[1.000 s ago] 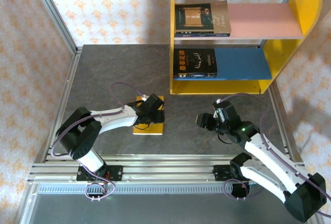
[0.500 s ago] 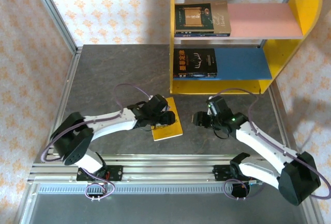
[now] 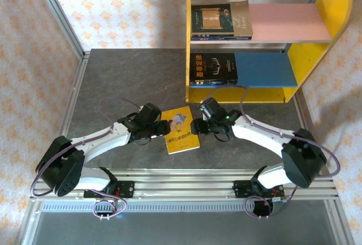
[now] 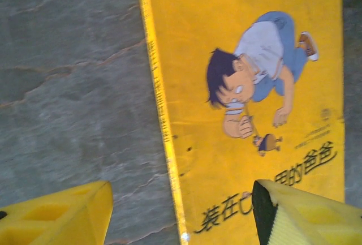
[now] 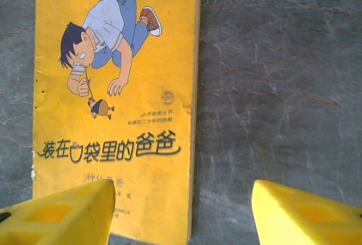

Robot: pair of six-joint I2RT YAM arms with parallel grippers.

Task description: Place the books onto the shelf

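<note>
A bright yellow book (image 3: 182, 132) with a cartoon figure lies flat and tilted on the dark table, between my two grippers. My left gripper (image 3: 163, 128) is at its left edge, open. In the left wrist view the book (image 4: 249, 86) has its spine between the left gripper's (image 4: 181, 222) jaws, one fingertip (image 4: 308, 216) over the cover. My right gripper (image 3: 197, 126) is at the book's right edge, open. In the right wrist view the book's (image 5: 113, 103) edge lies between that gripper's (image 5: 181, 216) jaws. The shelf (image 3: 288, 21) stands at the back, with dark books (image 3: 220, 21) on the pink board and a black one (image 3: 213, 68) on the blue board (image 3: 266, 68).
The shelf's yellow left panel (image 3: 188, 41) stands just behind the right gripper. Metal frame rails (image 3: 181, 185) run along the table's near edge, and patterned walls close in the left side and back. Bare grey table (image 3: 124, 81) lies left of the shelf.
The left gripper slid the yellow book to the right and turned it, then drew back to its left edge. The right arm swung left to the book's right edge.
</note>
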